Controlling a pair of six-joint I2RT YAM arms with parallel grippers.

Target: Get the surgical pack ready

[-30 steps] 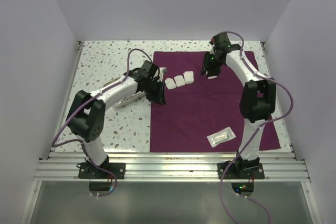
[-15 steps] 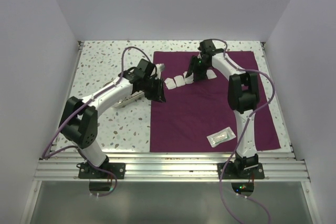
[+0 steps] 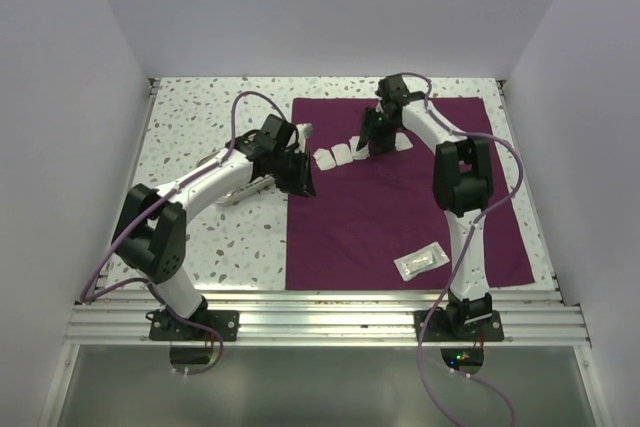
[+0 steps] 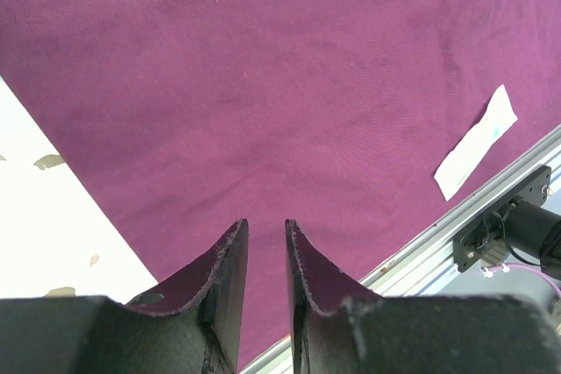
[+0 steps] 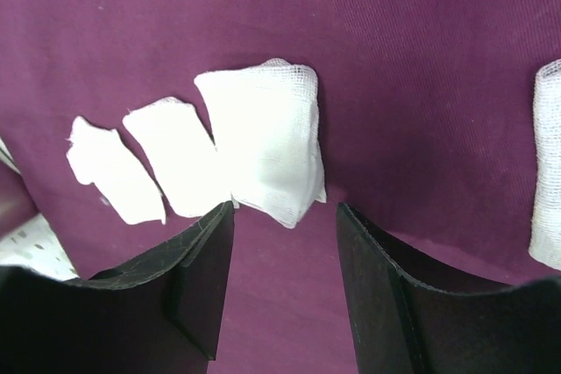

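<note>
The purple drape (image 3: 400, 207) lies flat on the table's right half. Three white gauze squares (image 3: 343, 154) lie in a row near its far left; another gauze square (image 3: 402, 143) lies to their right. A clear pouch (image 3: 420, 262) lies near the drape's front edge. My right gripper (image 3: 372, 137) is open and empty, low over the drape. Its fingertips (image 5: 285, 208) stand either side of the near end of the nearest gauze square (image 5: 263, 137). My left gripper (image 3: 300, 182) is at the drape's left edge. Its jaws (image 4: 266, 225) are nearly shut with nothing between them.
Steel parts (image 3: 307, 131) show beside and under the left arm on the speckled table (image 3: 200, 117), mostly hidden. White walls close the back and sides. The aluminium rail (image 3: 320, 322) runs along the front. The pouch (image 4: 478, 142) shows in the left wrist view.
My right gripper moved left from the lone gauze square to the row of three, leaving that square on the drape. The left arm barely moved.
</note>
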